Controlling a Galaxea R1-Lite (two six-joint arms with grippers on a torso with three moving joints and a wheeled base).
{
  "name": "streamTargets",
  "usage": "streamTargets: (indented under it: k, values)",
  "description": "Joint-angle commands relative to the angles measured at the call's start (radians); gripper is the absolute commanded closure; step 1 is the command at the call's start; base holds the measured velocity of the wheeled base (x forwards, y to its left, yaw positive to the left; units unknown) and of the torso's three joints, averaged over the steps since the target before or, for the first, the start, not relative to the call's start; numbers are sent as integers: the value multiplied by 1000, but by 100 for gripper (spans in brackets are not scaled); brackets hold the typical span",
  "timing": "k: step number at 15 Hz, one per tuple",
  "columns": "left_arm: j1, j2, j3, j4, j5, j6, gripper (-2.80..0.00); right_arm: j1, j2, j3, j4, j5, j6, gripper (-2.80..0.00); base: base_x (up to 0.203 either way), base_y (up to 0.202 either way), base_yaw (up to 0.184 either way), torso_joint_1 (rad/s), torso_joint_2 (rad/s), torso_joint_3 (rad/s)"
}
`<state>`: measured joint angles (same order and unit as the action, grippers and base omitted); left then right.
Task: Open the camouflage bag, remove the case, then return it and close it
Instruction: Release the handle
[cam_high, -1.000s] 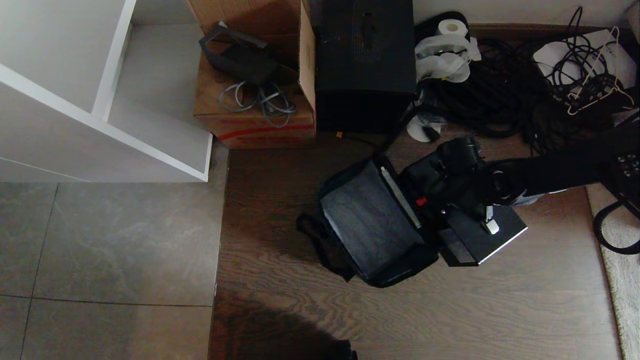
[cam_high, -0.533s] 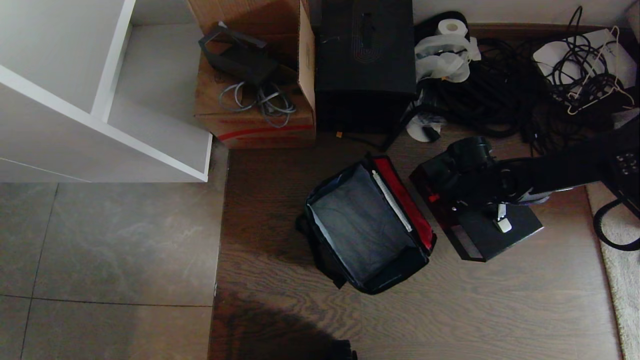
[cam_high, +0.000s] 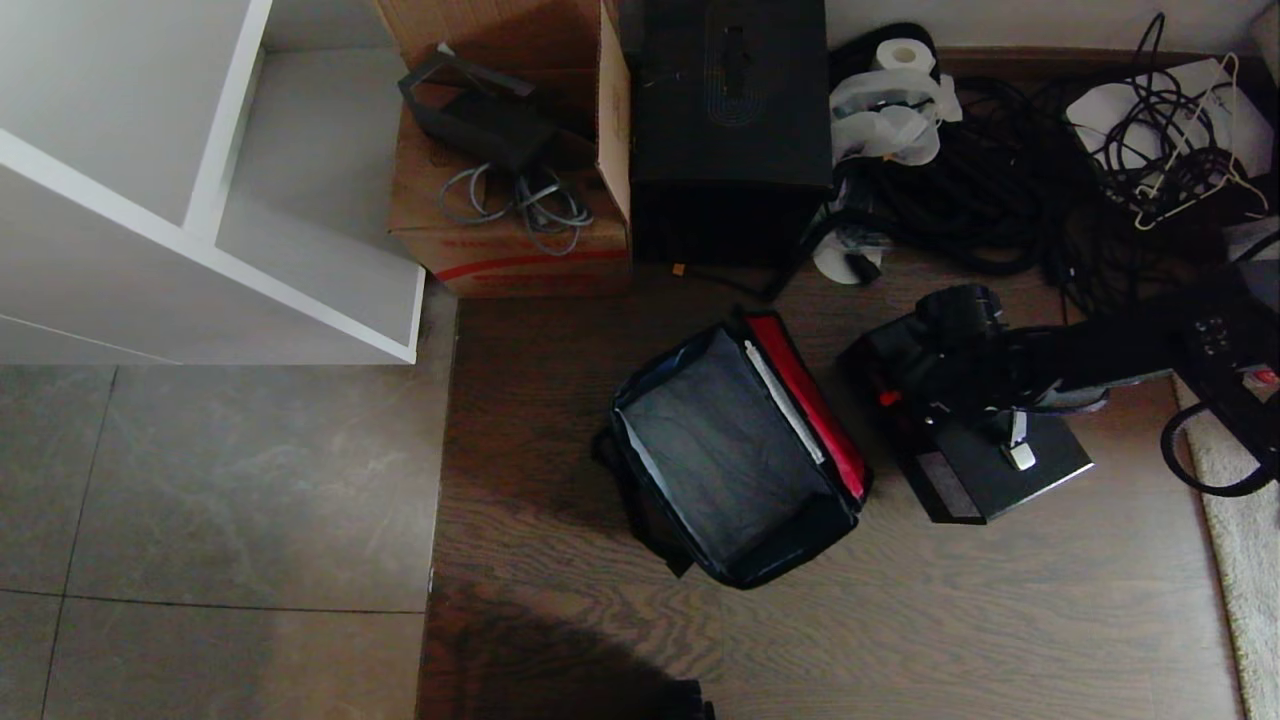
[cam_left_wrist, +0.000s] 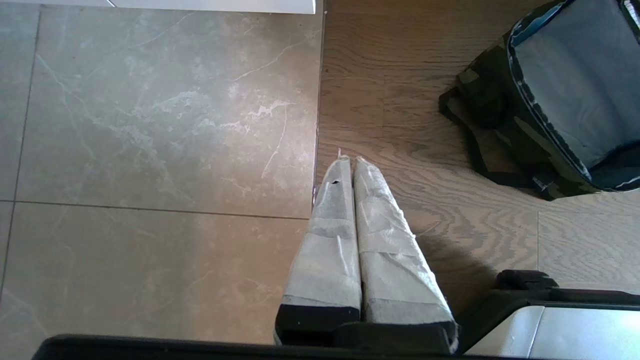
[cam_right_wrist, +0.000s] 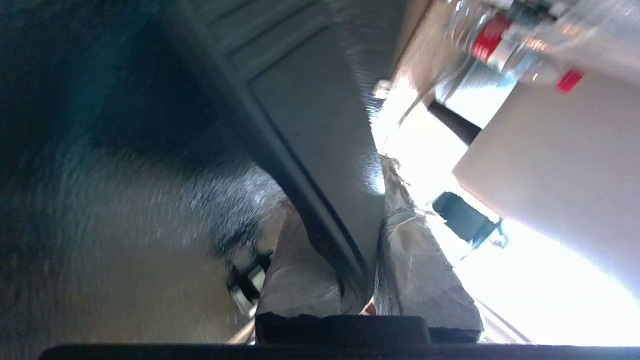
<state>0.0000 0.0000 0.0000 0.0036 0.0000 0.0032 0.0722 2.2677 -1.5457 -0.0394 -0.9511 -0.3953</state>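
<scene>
The camouflage bag (cam_high: 735, 455) stands open on the wooden floor, its red lid lining (cam_high: 808, 400) folded back and its grey inside bare. The left wrist view catches its camouflage wall (cam_left_wrist: 520, 135). Just right of the bag is the case (cam_high: 1000, 470), a flat black box with a small red mark. My right gripper (cam_high: 1010, 440) reaches in from the right, shut on the case's black top handle (cam_right_wrist: 320, 165). I cannot tell whether the case touches the floor. My left gripper (cam_left_wrist: 349, 162) is parked over the floor left of the bag, shut on nothing.
Behind the bag stand a brown cardboard box with a red stripe (cam_high: 510, 210) and a taller black box (cam_high: 730, 120). Tangled black cables (cam_high: 1000, 190) and a paper roll (cam_high: 905, 55) lie at the back right. A white shelf unit (cam_high: 200, 200) is at left, a pale rug (cam_high: 1240, 540) at right.
My right gripper has carried the case rightward, from over the bag's right edge to beside it. The bag has settled and its red lid lining has come into view.
</scene>
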Motion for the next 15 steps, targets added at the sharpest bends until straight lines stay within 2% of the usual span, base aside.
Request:
streamTargets:
  k: [1, 5, 6, 8, 10, 12, 15]
  values:
    - [0, 2, 0, 0, 0, 0, 0, -23, 42, -8, -1, -1, -4, 0, 0, 0, 0, 0, 0, 0]
    - [0, 2, 0, 0, 0, 0, 0, -31, 82, -26, 15, 0, 9, 0, 0, 0, 0, 0, 0, 0]
    - [0, 2, 0, 0, 0, 0, 0, -31, 82, -20, 18, 0, 7, -280, 0, 0, 0, 0, 0, 0]
    - [0, 2, 0, 0, 0, 0, 0, -22, 78, -6, 52, 38, 18, -280, 0, 0, 0, 0, 0, 0]
    - [0, 2, 0, 0, 0, 0, 0, 15, 59, 36, 97, 106, 89, -280, 0, 0, 0, 0, 0, 0]
    - [0, 2, 0, 0, 0, 0, 0, 66, 23, 92, 138, 133, 132, -280, 0, 0, 0, 0, 0, 0]
    - [0, 2, 0, 0, 0, 0, 0, 132, -51, 176, 143, 179, 145, -280, 0, 0, 0, 0, 0, 0]
